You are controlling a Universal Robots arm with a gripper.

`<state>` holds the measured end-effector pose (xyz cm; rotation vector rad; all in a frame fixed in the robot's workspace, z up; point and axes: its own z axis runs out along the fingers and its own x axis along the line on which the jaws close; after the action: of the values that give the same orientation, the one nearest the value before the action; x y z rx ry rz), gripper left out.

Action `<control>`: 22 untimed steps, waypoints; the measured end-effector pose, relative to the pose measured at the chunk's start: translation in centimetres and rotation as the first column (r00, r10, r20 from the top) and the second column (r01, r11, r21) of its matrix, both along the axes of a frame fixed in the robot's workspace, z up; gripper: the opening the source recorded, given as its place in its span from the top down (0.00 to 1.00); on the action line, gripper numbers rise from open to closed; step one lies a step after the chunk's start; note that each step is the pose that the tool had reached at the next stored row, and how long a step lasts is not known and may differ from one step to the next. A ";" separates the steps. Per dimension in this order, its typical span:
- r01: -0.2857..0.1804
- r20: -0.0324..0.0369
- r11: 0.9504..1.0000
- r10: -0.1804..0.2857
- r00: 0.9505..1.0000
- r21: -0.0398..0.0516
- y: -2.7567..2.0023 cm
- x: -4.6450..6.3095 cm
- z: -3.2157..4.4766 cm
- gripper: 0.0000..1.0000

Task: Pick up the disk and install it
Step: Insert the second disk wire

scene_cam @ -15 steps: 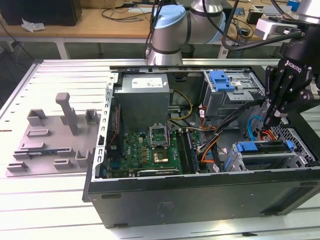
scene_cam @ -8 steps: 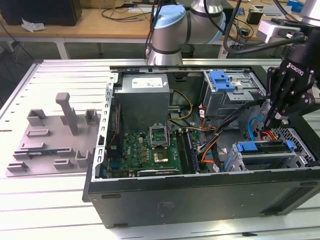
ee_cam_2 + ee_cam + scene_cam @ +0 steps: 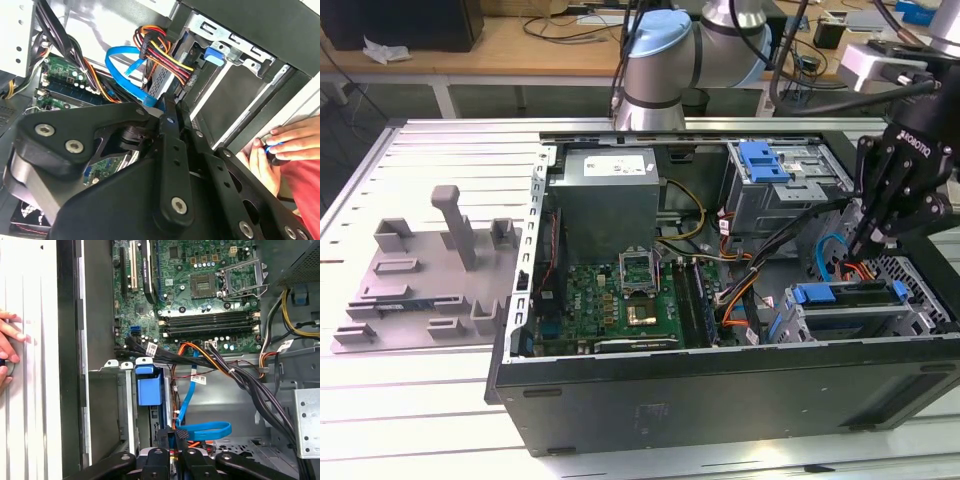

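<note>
Closest to the lens in the first wrist view, the gripper [image 3: 176, 432] has its black fingers closed on what looks like a cable. It hangs low inside the open computer case [image 3: 720, 390], right over a looped blue ribbon cable [image 3: 205, 430]. Just beside that loop stands the drive cage [image 3: 112, 405] with its blue latch [image 3: 149, 385]. I can't tell from here whether grey metal or a drive fills the bay, and I can't pick out the disk with any confidence; it is certainly not in the tool. I judge a cable is most likely in hand at this moment. Any move I make from this pose calls for care, because a thick cable bundle [image 3: 240, 377] crosses near the fingers and could snag. Beyond it lies the motherboard [image 3: 200, 285]. A person's hand [image 3: 7, 340] rests on the table outside the case wall, so I'd keep clear of that edge. Farther off, in the exterior view, the case sits on a slatted metal table [image 3: 440, 160], with a grey tray [image 3: 420, 290] of upright posts toward the exterior view's left and a wooden bench [image 3: 520, 40] behind.
</note>
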<state>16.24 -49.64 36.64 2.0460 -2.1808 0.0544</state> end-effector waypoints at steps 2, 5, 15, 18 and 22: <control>0.000 0.001 1.000 0.000 1.000 0.017 -0.43 0.0 -0.01 0.84; 0.000 0.002 0.999 0.000 1.000 0.032 -0.85 0.0 -0.01 0.84; -0.002 0.043 0.998 0.000 0.999 0.063 -1.87 -0.1 -0.15 0.84; -0.004 0.062 0.998 0.000 0.998 0.063 -1.93 -0.5 -0.17 0.84; -0.004 0.073 0.997 -0.001 0.997 0.074 -2.14 -0.8 -0.17 0.84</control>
<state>15.41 -51.78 36.47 2.1171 -2.2567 0.0505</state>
